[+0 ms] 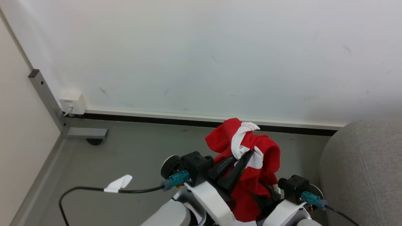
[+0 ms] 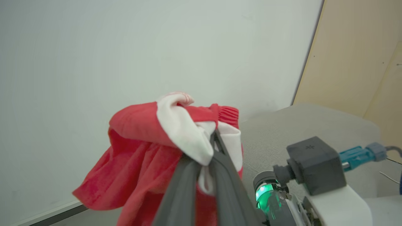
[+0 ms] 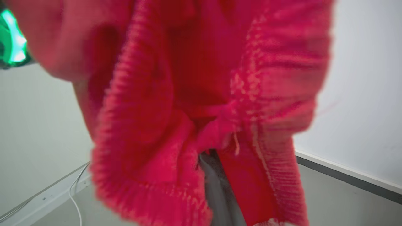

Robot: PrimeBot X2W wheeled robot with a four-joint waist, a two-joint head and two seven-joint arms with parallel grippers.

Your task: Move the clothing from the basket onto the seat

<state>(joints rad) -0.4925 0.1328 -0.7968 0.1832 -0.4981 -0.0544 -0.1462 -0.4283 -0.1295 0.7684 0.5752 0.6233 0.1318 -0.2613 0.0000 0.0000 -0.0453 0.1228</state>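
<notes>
The clothing (image 1: 251,147), a red bundle with white trim, is being held aloft at 6 o'clock in the head view, above the floor (image 1: 135,147). It is being pinched by the left gripper (image 1: 248,155), jaws closed tight on a white fold, with fabric draped over the finger ends. In the right wrist view, red cloth is being bunched at the tips of the right gripper (image 3: 211,157), jaws closed on it; much there is blurred. The seat (image 1: 361,169) is being seen at 4 o'clock of the bundle, near but apart. A black cable (image 1: 81,190) is being noted at 8 o'clock, a white wall box (image 1: 73,102) at 10 o'clock.
</notes>
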